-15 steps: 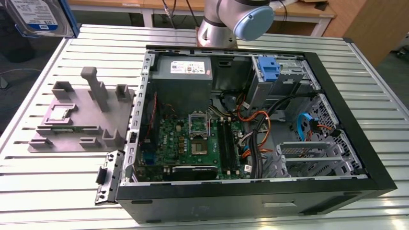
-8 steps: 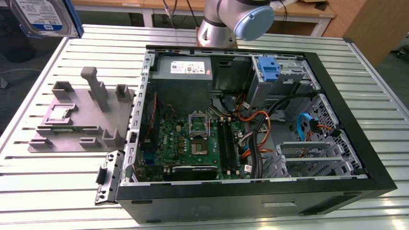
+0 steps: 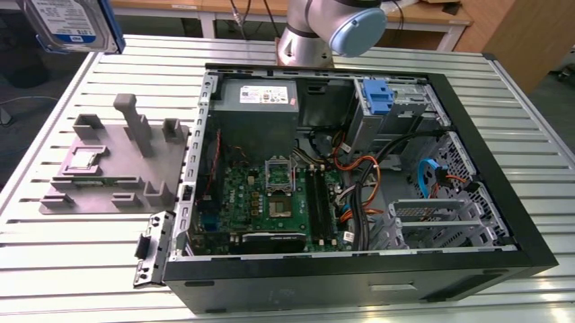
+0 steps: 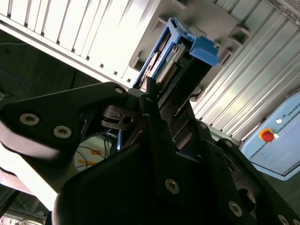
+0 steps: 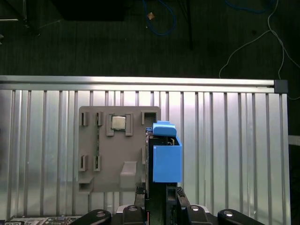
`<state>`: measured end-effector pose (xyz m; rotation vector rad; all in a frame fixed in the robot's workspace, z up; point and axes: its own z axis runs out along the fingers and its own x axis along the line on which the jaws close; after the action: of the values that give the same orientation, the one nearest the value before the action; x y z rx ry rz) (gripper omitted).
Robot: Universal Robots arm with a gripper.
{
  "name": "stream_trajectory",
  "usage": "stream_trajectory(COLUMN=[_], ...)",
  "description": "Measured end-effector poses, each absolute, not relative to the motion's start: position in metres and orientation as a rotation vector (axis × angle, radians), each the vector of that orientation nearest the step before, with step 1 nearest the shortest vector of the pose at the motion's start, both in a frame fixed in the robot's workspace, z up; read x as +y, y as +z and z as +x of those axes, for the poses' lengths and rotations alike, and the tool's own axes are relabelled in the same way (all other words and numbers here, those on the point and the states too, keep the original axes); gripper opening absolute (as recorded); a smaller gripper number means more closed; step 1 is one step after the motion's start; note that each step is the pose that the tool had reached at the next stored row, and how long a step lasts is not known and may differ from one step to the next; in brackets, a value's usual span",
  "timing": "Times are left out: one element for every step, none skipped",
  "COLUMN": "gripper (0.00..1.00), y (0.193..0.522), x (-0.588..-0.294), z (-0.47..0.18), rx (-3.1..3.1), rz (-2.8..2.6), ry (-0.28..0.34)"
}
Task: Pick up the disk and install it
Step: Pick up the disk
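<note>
Blue carrier frame and labelled silver face identify the disk point(image 3: 72, 23), which I see held aloft at roughly ten o'clock from the open computer case point(image 3: 530, 249) in the exterior view, clear of the slatted table point(image 3: 81, 269). In the second wrist view the gripper point(image 4: 164, 108) appears clamped on one end of the disk, though the contact is partly hidden. I judge this grip leaves the far end free for insertion. In the first wrist view the disk hangs edge-on above the grey fixture plate point(image 5: 117, 150), apart from it. Pick-up reads as done; installation is not.
</note>
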<state>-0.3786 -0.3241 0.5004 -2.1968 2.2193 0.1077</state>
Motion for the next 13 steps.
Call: stream_trajectory(gripper=[0.35,0.35,0.35,0.35,0.35,0.35,0.35,0.35,0.35,0.35,0.35,0.35,0.35], y=[0.5004,0.5003,0.5004,0.5003,0.5003,0.5003,0.5003,0.5004,0.5003,0.5004,0.5004,0.5004,0.5004], x=[-0.3241,-0.3241,-0.3241,-0.3241,-0.3241,-0.3241,-0.3241,-0.3241,-0.3241,-0.3241,-0.3241,-0.3241,-0.3241], z=[-0.3779,-0.3774,-0.3769,-0.3765,-0.376,-0.3756,-0.3751,-0.3746,-0.374,-0.3733,-0.3726,-0.3718,-0.3711], rx=[2.219,2.219,2.219,2.219,2.219,2.219,2.219,2.219,2.219,2.219,2.22,2.22,2.22], rz=[-2.197,-2.197,-2.197,-2.197,-2.197,-2.197,-2.197,-2.197,-2.197,-2.197,-2.197,-2.197,-2.197], ry=[0.108,0.108,0.108,0.108,0.108,0.108,0.108,0.108,0.108,0.108,0.108,0.109,0.109])
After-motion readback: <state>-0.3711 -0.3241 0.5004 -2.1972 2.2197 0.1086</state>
